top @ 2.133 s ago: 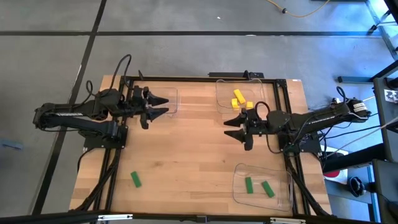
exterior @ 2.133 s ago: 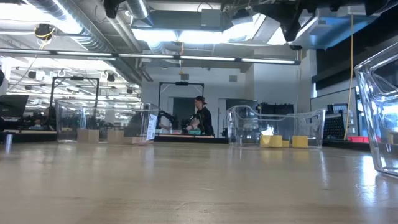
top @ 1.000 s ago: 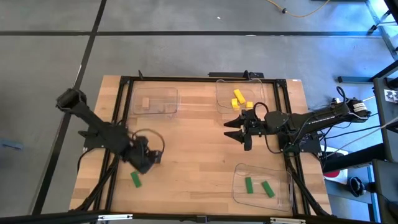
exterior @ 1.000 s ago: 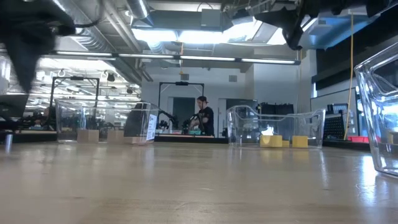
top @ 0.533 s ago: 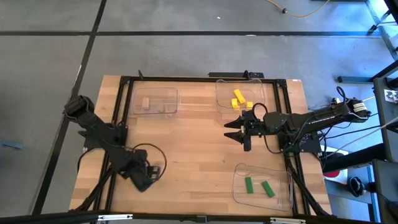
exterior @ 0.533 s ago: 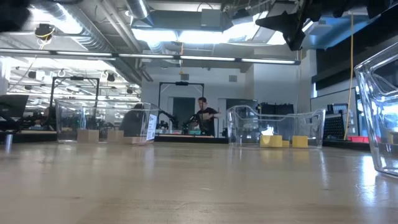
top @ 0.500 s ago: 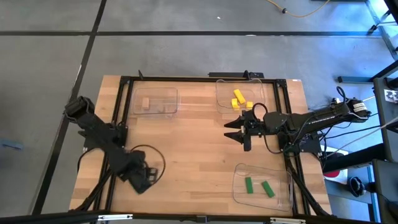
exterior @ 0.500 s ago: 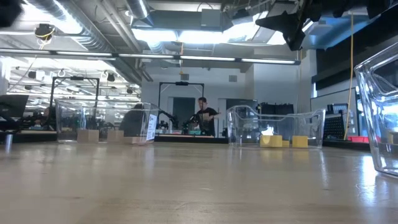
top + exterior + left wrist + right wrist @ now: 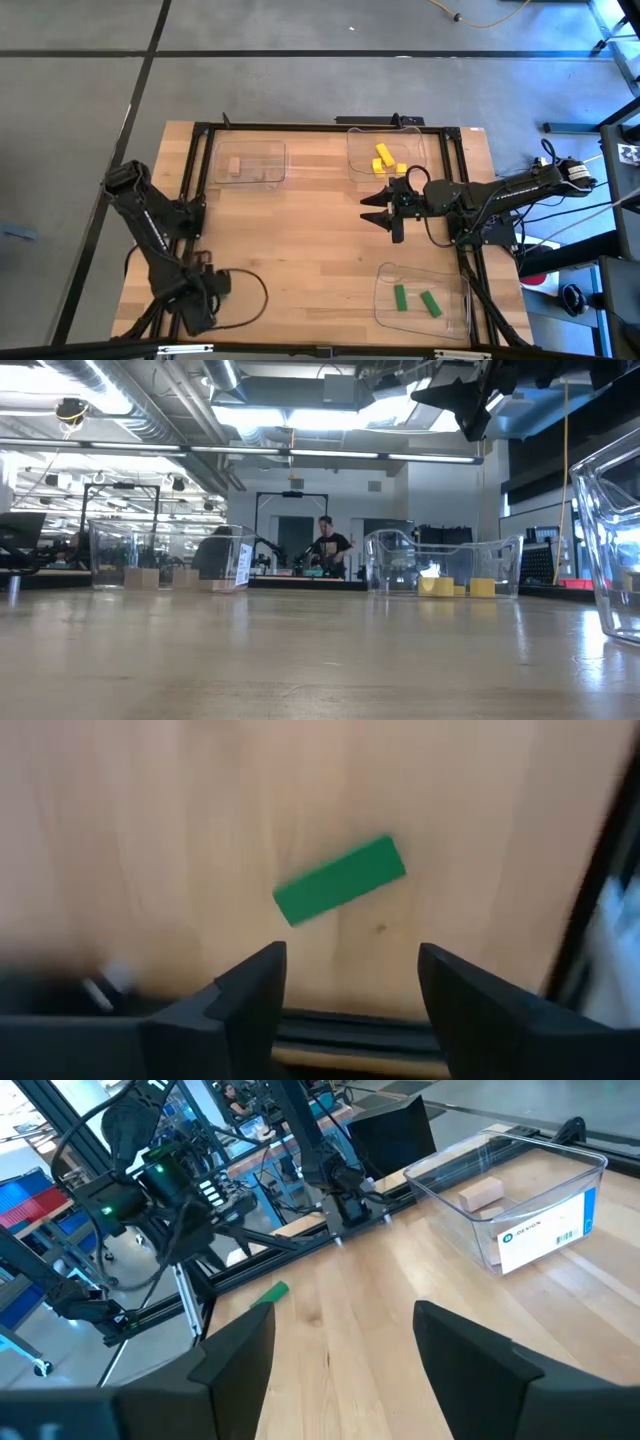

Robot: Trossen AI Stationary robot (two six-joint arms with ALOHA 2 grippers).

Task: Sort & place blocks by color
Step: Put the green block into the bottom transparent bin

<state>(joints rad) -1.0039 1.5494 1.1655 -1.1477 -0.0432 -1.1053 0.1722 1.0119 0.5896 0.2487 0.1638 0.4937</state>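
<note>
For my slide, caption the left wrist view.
Open left gripper hovering above a flat green wooden block lying on the wooden table.

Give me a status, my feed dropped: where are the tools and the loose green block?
Left tool open, above green block lying loose near table's front-left corner. Right tool open, empty, waiting mid-table beside yellow tray. Nothing blocking the block.

Bare wooden tabletop point(image 9: 300, 240) open through centre, three clear plastic trays point(image 9: 256, 160) crowding 11, 1, 5 o'clock, right gripper point(image 9: 377, 210) hovering at 3 o'clock
</note>
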